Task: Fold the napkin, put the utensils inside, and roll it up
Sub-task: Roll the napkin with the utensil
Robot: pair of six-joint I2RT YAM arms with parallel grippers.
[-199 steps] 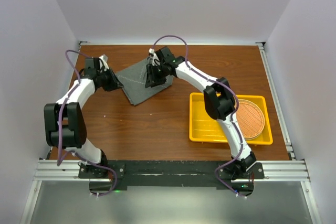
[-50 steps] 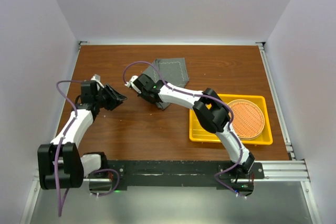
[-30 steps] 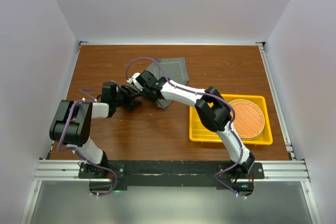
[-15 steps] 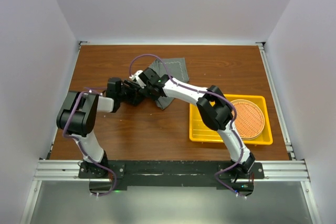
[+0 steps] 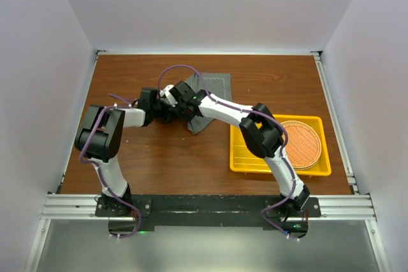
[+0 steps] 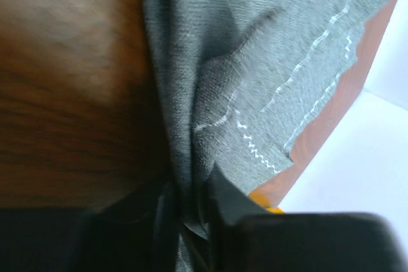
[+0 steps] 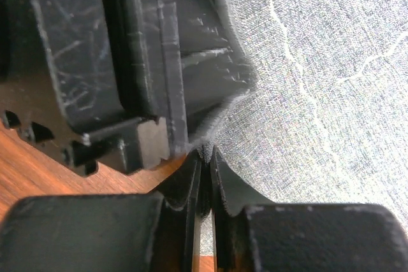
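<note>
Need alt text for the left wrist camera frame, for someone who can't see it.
The left gripper, black and at the bottom edge, pinches a raised fold of the dark grey napkin, whose pale stitched edge runs across the upper right. The brown wooden table shows blurred at left, and a white wall at far right.

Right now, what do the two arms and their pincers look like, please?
The left arm and the right arm are built of white tubular links joined by bulky black joints. A thin purple cable loops along each. The left pincer and the right pincer have flat black fingers of scuffed plastic.
</note>
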